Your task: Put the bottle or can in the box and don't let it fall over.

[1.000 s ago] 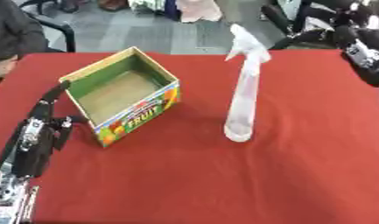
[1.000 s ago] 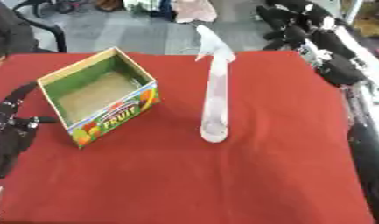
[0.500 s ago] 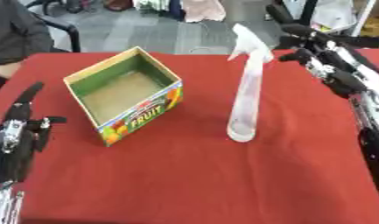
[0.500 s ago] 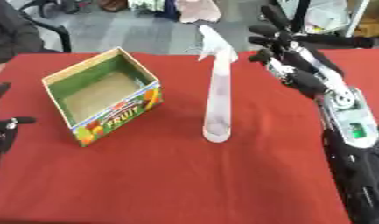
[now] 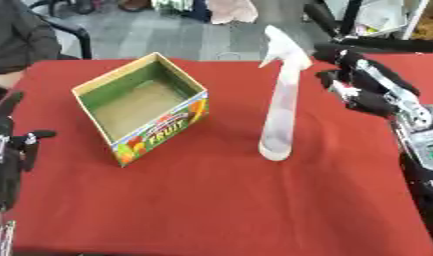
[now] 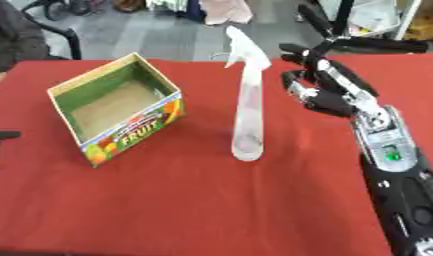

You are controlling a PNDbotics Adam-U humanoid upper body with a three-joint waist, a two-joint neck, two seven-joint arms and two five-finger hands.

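Observation:
A tall clear spray bottle (image 6: 247,110) with a white trigger head stands upright in the middle of the red table (image 6: 211,200). Left of it sits an open cardboard fruit box (image 5: 141,107), green inside, with nothing in it. My right hand (image 6: 329,92) hovers open just right of the bottle's upper part, fingers spread, a small gap between it and the bottle. My left hand (image 5: 9,150) shows at the left edge, low beside the box; its fingers are hard to make out.
A person in dark clothing (image 5: 23,40) sits at the far left corner of the table. Chairs and black stands (image 5: 368,42) crowd the floor behind the far edge. Bare red cloth stretches in front of the box and bottle.
My right hand has come in from the far right toward the bottle's upper part. The left arm has drawn back to the left edge. The view has shifted slightly.

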